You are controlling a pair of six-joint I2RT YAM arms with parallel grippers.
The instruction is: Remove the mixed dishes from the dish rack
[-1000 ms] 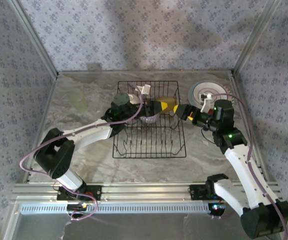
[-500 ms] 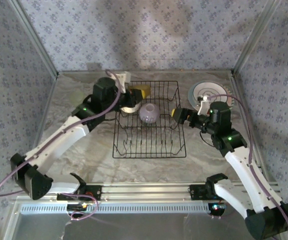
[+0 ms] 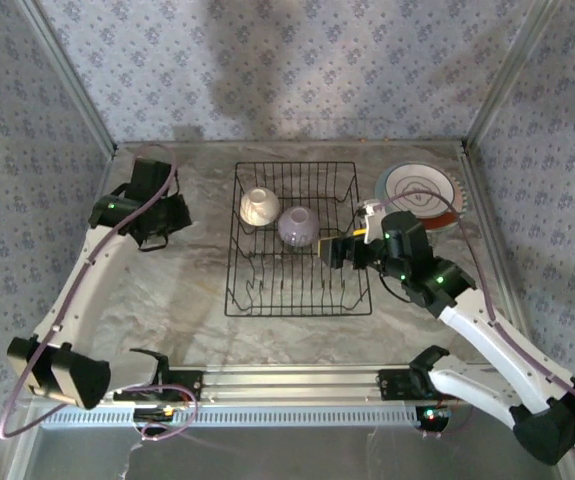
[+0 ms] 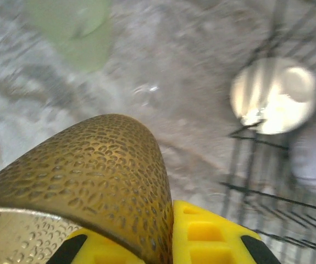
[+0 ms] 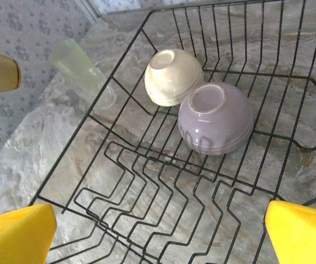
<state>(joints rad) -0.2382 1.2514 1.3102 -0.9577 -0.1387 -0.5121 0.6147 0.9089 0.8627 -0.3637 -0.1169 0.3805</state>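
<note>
The left gripper (image 3: 157,220) is clenched on the olive-brown dimpled cup (image 4: 92,176), with one yellow finger pad (image 4: 201,236) pressed against the cup's wall in the left wrist view. Half a second ago this gripper stood over the far left corner of the rectangular black wire dish rack (image 3: 297,295). It now hangs over the grey marbled table (image 3: 167,290), well to the left of the rack, so the cup is out of the rack. A pale green translucent tumbler (image 4: 70,22) sits on the table beyond the cup, blurred in the left wrist view.

The right gripper (image 5: 158,236) is spread wide with nothing between its yellow fingertips (image 5: 15,234). It has moved from just outside the rack's right rim to a place above the rack's right side, pointing in over the wires.

Inside the rack, two small bowls lie upside down in the far half, touching each other. The cream glazed bowl (image 3: 259,206), hidden by the left arm before, now shows plainly. The lilac ribbed bowl (image 3: 298,227) sits to its right and nearer, where it was half a second ago. The near rows of prongs are bare.

On the table to the right of the rack lies a round plate with grey and white rings (image 3: 422,188), unmoved.
</note>
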